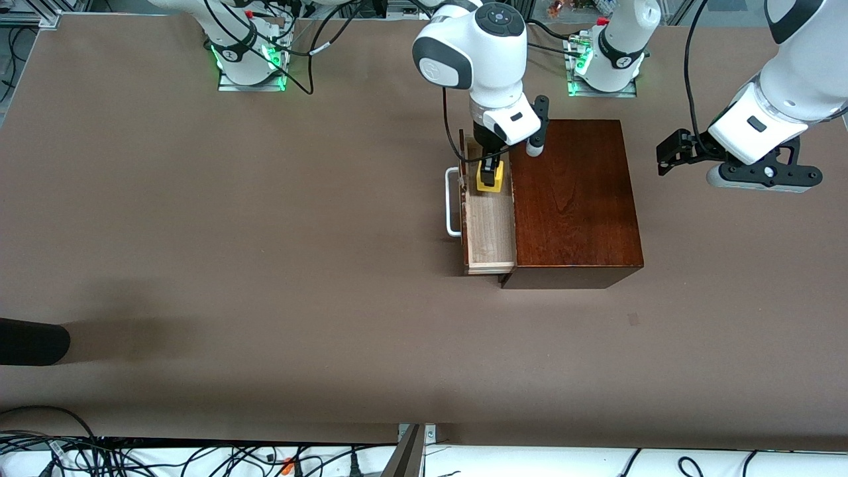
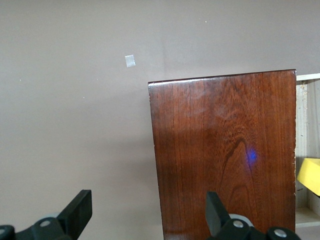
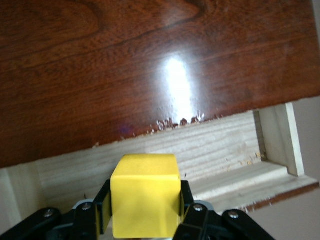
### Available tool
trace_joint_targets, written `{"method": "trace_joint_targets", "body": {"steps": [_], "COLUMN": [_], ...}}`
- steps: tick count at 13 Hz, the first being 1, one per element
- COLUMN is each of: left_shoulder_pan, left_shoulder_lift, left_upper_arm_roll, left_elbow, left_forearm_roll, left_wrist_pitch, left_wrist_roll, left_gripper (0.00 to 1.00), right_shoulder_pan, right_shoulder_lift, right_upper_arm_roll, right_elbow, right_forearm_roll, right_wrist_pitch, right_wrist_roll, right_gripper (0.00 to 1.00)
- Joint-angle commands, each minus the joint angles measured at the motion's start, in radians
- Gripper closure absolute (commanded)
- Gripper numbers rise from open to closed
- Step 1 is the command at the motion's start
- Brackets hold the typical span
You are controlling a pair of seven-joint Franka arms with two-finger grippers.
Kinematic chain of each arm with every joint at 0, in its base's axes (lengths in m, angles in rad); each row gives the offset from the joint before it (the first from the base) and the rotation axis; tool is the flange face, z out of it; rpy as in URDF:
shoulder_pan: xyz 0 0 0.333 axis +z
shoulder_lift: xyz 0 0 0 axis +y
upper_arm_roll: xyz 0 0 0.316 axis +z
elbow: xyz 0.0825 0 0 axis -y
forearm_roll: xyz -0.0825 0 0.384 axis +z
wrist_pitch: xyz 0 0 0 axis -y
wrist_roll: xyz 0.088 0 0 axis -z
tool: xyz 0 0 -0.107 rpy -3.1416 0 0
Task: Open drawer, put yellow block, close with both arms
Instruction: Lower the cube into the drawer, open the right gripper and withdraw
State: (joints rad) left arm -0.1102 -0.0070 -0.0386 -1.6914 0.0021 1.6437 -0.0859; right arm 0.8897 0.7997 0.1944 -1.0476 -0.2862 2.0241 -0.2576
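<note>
The dark reddish-brown wooden box [image 1: 573,199] stands on the table with its drawer [image 1: 490,228] pulled out toward the right arm's end; the white bar handle [image 1: 452,202] is on the drawer's front. My right gripper [image 1: 489,173] is shut on the yellow block [image 1: 494,186] and holds it over the open drawer, at the end nearest the robot bases. In the right wrist view the block [image 3: 145,195] sits between the fingers [image 3: 102,205] above the light-wood tray [image 3: 220,155]. My left gripper [image 1: 664,158] is open and empty, in the air beside the box toward the left arm's end [image 2: 147,207].
A black object [image 1: 30,341] lies at the table edge toward the right arm's end. A small tape patch [image 1: 634,319] is on the table nearer the front camera than the box. Cables run along the near edge.
</note>
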Motion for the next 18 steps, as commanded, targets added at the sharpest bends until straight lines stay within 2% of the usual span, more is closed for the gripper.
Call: {"method": "trace_joint_targets", "body": {"steps": [1,12,15,16,17,18], "left_shoulder_pan": [-0.003,-0.003,-0.005,-0.005,-0.005,-0.005], "left_shoulder_lift": [-0.005,-0.005,-0.005,-0.005,-0.005,-0.005], "left_upper_arm_roll": [0.002,0.002,0.0,0.002,0.0,0.0], "left_elbow": [0.019,0.019,0.019,0.019,0.019,0.019], "left_forearm_roll": [-0.013,-0.013,-0.013,-0.013,-0.013,-0.013], "left_wrist_pitch": [-0.025,-0.027,-0.025,-0.025,-0.025,-0.027], "left_wrist_roll": [0.017,0.014,0.015,0.015,0.015,0.015], "left_gripper": [0.0,0.0,0.0,0.0,0.0,0.0], "right_shoulder_pan": [0.011,0.005,0.002,0.002,0.0,0.0], "right_shoulder_lift": [0.056,0.076,0.081,0.081,0.079,0.079], "right_upper_arm_roll": [-0.016,-0.018,-0.018,-0.018,-0.018,-0.018], "right_elbow": [0.047,0.009,0.006,0.008,0.008,0.008], "right_forearm_roll": [-0.019,-0.077,-0.077,-0.076,-0.074,-0.074], "right_wrist_pitch": [0.015,-0.007,-0.007,-0.008,-0.008,-0.011], "right_wrist_roll": [-0.046,-0.175,-0.183,-0.181,-0.18,-0.178], "right_gripper": [0.85,0.82,0.75,0.56,0.01,0.0]}}
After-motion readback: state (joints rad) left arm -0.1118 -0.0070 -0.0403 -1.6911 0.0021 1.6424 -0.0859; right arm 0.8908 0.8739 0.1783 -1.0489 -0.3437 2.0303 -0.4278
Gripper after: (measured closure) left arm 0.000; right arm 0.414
